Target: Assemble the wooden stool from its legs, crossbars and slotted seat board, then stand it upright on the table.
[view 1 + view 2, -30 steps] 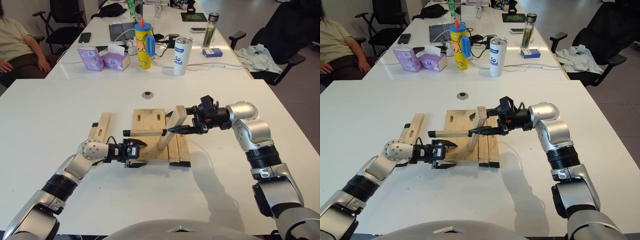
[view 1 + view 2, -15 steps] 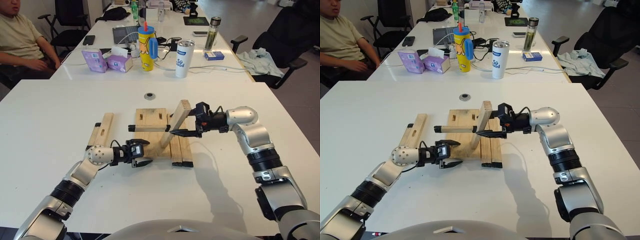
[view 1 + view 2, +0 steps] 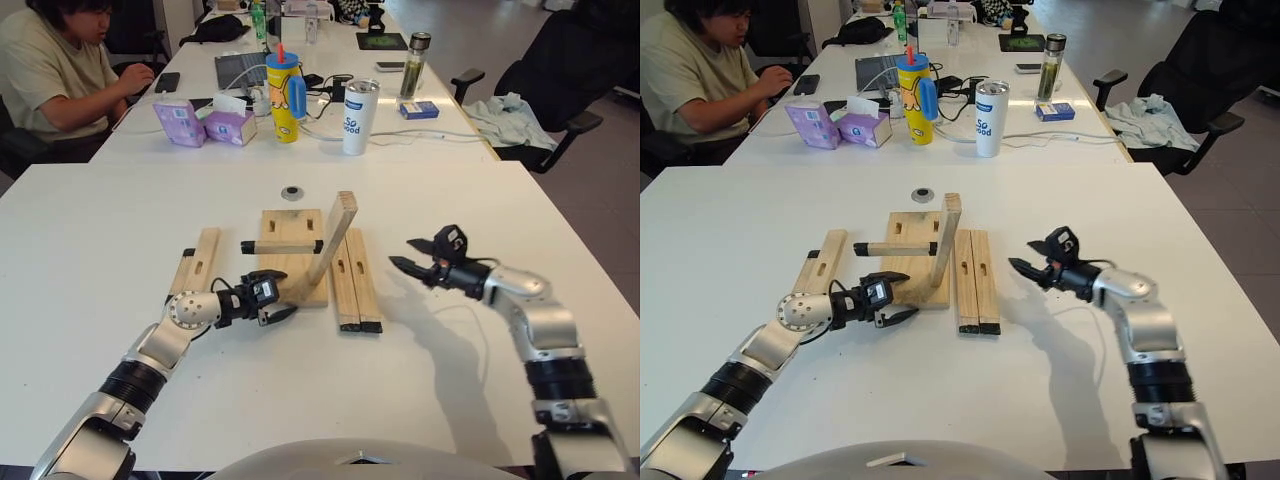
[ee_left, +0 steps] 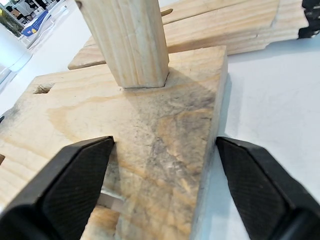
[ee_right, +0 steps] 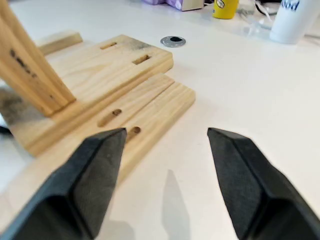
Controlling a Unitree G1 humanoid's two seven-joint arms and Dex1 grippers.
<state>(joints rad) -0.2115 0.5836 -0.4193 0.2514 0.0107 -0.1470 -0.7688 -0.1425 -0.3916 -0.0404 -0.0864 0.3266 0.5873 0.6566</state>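
Centre frame, a pale leg (image 3: 330,240) stands tilted on the slotted seat board (image 3: 285,225). The left gripper (image 3: 283,298), spread, straddles the board's near corner. The right gripper (image 3: 402,252), spread, hovers over bare table (image 3: 450,370) at centre-right.

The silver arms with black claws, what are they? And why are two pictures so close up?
They are a robot's two arms, and each ends in a two-fingered pincer. The two wide pictures come from cameras in its head, looking down. The two close-ups come from cameras on its wrists. On the white table lies a flat pale wooden seat board with slots. One tilted wooden leg stands on it, with a short wooden crossbar sticking out sideways. Two more wooden legs lie flat to the board's right and another wooden leg to its left. The left pincer is open around the board's near corner. The right pincer is open and holds nothing, to the right of the wood.
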